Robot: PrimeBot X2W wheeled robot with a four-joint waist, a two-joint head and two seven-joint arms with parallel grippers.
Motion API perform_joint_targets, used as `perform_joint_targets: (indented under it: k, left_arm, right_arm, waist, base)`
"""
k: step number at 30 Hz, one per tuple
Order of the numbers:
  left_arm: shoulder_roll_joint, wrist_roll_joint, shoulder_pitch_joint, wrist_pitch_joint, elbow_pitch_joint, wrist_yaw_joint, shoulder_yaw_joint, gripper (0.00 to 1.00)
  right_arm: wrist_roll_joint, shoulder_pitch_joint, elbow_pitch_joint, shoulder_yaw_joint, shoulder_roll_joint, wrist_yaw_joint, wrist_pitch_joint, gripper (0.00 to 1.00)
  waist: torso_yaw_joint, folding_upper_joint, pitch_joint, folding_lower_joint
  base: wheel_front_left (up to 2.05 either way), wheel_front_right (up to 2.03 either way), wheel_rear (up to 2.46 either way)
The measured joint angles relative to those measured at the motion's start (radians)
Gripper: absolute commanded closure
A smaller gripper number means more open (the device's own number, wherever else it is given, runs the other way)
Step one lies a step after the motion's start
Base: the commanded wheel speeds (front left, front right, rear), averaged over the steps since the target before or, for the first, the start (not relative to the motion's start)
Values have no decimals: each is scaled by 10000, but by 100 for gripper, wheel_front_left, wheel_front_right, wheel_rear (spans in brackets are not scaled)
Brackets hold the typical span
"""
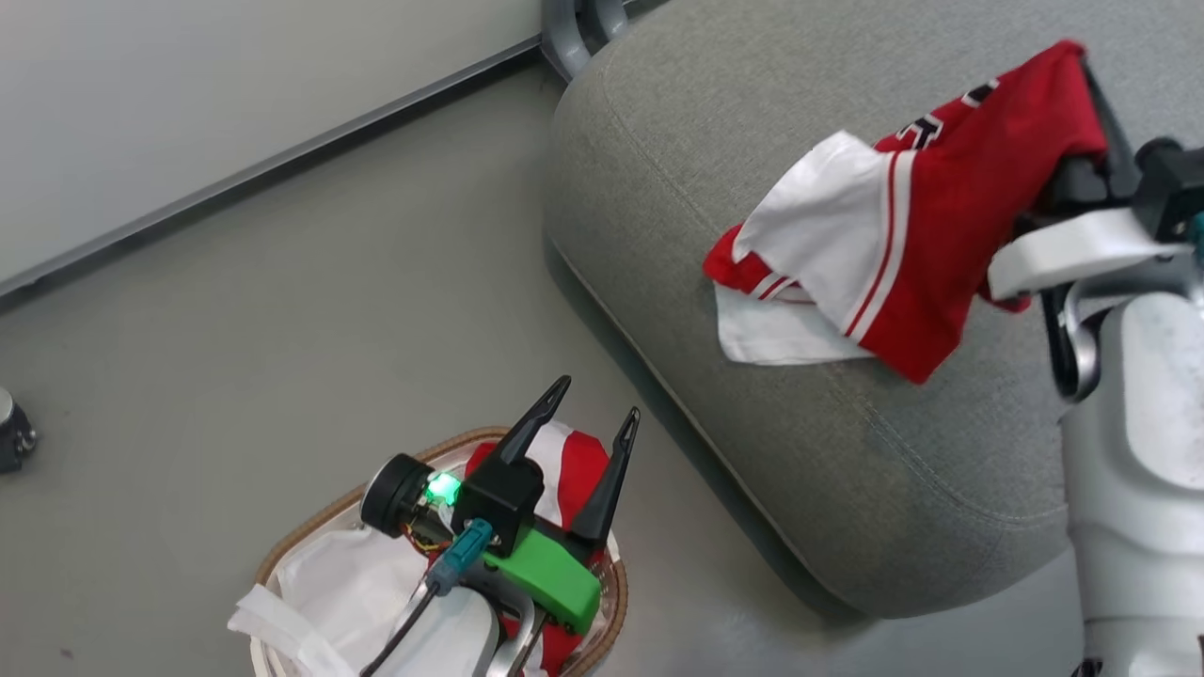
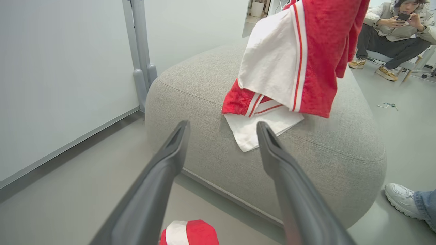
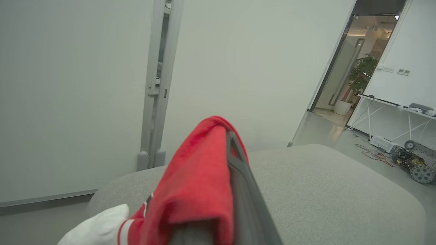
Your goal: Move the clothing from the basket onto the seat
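Clenched on a soft red fabric garment with a white panel and thin white stripes [image 1: 950,216]: the two long dark fingers of the right gripper [image 1: 1077,70], with red cloth draped over their tips and one finger buried under it in the right wrist view. Below those fingers and to their left in the head view, the loose end of that garment hanging down and touching the top of the large grey woven-fabric seat with rounded corners and stitched seams [image 1: 894,470], with the white hem lying flat on the upholstery near the seat's edge. Spread wide apart and gripping nothing: the fingers of the left gripper [image 1: 599,397], pointing up the head view. Directly beneath those fingers, a second soft red garment with a broad white band [image 1: 583,470], bunched inside the oval white perforated plastic basket with a brown woven rim [image 1: 315,527] on the grey floor [image 1: 282,329]. Back from the fingertips, beside the gripper's base, the crumpled white cloth liner [image 1: 339,574]. In the left wrist view, beyond the two fingertips and partly framed between them, the seat's near side and the draped garment. Just below the gap between the fingers, a patch of the banded garment. Well beyond the fingers to the upper right there, a seated person [image 2: 395,34] with a phone, and at the lower right a foot in a white shoe [image 2: 402,200] beside the seat.
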Motion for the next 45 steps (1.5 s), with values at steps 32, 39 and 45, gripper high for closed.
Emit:
perform_joint_targets:
  k: [32, 39, 45]
  left_arm:
    - [859, 1001, -1924, 0, -1327, 104, 347, 0]
    - [846, 999, -1918, 0, -1235, 105, 334, 0]
    - [807, 899, -1871, 0, -1162, 105, 372, 0]
  right_arm:
    - [-1636, -4903, 2709, -3657, -1386, 0, 0, 100]
    - [-1778, -4430, 2807, -3791, -1120, 0, 0, 2]
    - [-1737, -3730, 2368, -3519, -1076, 0, 0, 0]
  waist:
    - [2351, 0, 5372, 2]
    - [2577, 0, 5555, 1]
    - [2549, 0, 5173, 1]
  base:
    - [0, 0, 0]
    - [0, 0, 0]
    - [0, 0, 0]
